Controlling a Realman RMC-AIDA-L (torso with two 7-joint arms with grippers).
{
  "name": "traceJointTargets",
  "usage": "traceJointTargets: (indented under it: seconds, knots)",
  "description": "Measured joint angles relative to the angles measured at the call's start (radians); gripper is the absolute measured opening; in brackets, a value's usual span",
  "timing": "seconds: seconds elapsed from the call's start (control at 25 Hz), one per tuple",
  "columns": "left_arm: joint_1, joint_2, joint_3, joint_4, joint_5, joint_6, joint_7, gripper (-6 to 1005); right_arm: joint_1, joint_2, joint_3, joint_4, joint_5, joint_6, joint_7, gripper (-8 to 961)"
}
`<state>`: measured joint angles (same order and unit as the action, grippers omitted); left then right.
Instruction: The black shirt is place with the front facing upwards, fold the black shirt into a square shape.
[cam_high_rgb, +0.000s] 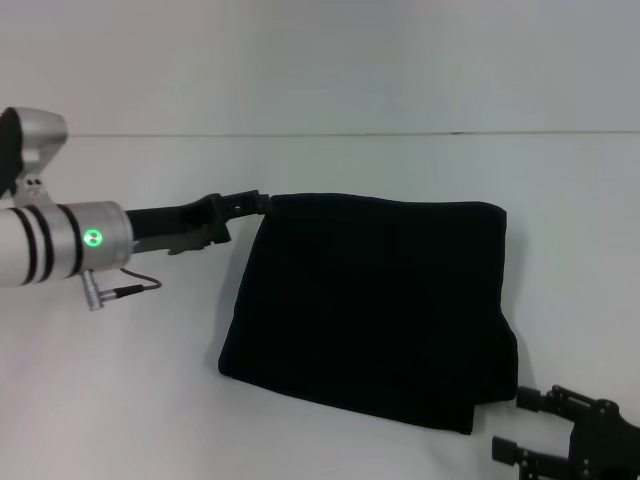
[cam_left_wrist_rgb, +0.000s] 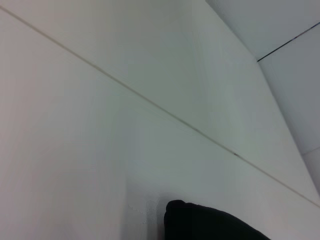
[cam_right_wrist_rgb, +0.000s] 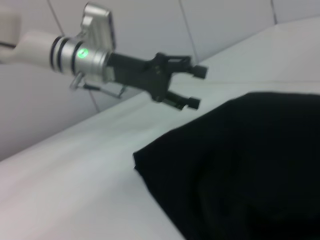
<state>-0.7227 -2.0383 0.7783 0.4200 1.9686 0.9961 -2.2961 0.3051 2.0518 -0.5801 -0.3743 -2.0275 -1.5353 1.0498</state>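
The black shirt (cam_high_rgb: 370, 300) lies folded into a rough square on the white table (cam_high_rgb: 110, 400), with no lettering showing. My left gripper (cam_high_rgb: 252, 205) is at the shirt's far left corner. In the right wrist view the left gripper (cam_right_wrist_rgb: 196, 87) is open, nothing between its fingers, just off the shirt (cam_right_wrist_rgb: 240, 165). My right gripper (cam_high_rgb: 512, 425) sits open by the near right corner of the shirt, a little apart from the cloth. The left wrist view catches only one corner of the shirt (cam_left_wrist_rgb: 200, 222).
A white wall (cam_high_rgb: 320, 60) rises behind the table's far edge. A thin cable (cam_high_rgb: 135, 285) hangs under the left wrist. Bare table surrounds the shirt on the left and near side.
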Motion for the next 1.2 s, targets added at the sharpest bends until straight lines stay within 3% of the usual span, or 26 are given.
traceJointTargets:
  seconds: [0.2, 0.44, 0.64, 1.04, 1.2]
  knots:
    - [-0.011, -0.019, 0.009, -0.008, 0.000, -0.017, 0.005, 959, -0.002, 0.007, 0.006, -0.024, -0.034, -0.002, -0.011, 871]
    - [-0.011, -0.024, 0.014, -0.022, 0.000, -0.041, 0.005, 958, 0.007, 0.014, 0.009, -0.040, -0.032, -0.003, -0.026, 871]
    - [-0.015, -0.044, 0.069, -0.018, -0.001, -0.057, 0.006, 958, 0.012, 0.016, 0.009, -0.047, -0.030, -0.003, -0.026, 871]
    - [-0.033, -0.055, 0.125, -0.016, -0.001, -0.067, 0.016, 957, 0.014, 0.019, 0.009, -0.049, -0.029, -0.003, -0.026, 871]
    - [-0.029, -0.069, 0.133, -0.002, -0.007, -0.064, 0.053, 898, 0.014, 0.020, 0.009, -0.050, -0.029, -0.004, -0.022, 871]
